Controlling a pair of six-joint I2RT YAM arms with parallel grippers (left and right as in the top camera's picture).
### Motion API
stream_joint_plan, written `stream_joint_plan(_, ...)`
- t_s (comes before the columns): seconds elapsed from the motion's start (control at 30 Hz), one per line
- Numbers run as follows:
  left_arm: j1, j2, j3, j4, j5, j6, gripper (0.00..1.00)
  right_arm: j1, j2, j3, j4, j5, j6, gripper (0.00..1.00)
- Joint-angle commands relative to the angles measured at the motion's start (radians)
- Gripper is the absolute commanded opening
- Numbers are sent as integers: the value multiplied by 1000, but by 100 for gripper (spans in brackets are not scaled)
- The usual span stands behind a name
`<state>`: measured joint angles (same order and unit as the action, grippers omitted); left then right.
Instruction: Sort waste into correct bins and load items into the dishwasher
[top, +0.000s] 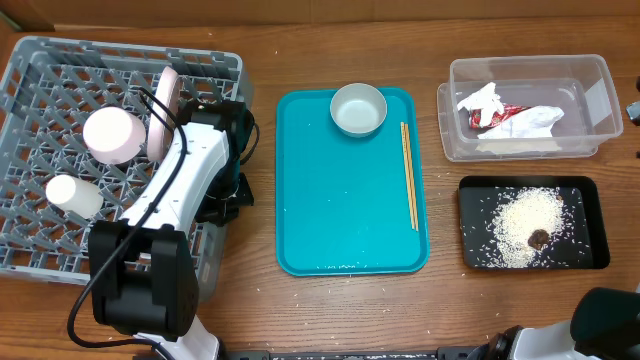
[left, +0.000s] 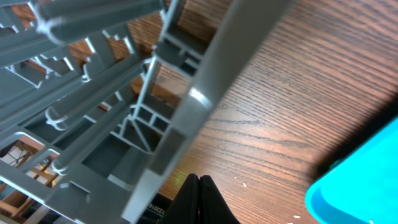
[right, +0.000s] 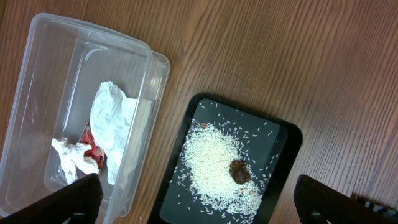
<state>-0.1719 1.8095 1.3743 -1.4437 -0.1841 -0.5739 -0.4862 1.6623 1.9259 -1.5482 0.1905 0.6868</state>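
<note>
The grey lattice dishwasher crate (top: 30, 80) at the left holds a plate (top: 165, 95) on edge, a pinkish-white bowl (top: 113, 135) and a small white cup (top: 72, 195). My left gripper (left: 199, 182) is shut on nothing, low over bare wood between the crate's wall (left: 186, 118) and the teal tray (left: 360, 186). A pale grey-green bowl (top: 358, 108) sits on that tray. The clear tub (top: 590, 75) holds a napkin (right: 112, 124) and a red wrapper (right: 93, 146). Rice (right: 211, 165) and a brown scrap (right: 239, 171) lie in the black tray (right: 283, 143). Above it, my right gripper (right: 198, 190) hangs open.
A pair of chopsticks (top: 408, 175) lies along the right side of the teal tray (top: 320, 200). The left arm (top: 185, 175) crosses the crate's right edge. A few stray rice grains (left: 245, 183) lie on the wood near the left gripper.
</note>
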Motion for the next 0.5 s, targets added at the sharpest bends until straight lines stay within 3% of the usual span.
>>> stream_joint_plan(0.0,-21,0,63,3,12,23,4,-2,-1,20,3,11,-3,100)
stream_joint_plan(0.23,-58,0,159,103,90,134,4,-2,-1,20,3,11,-3,100)
stream_joint_plan(0.47,-55,2,141,530,119,357,4,-2,-1,20,3,11,-3,100)
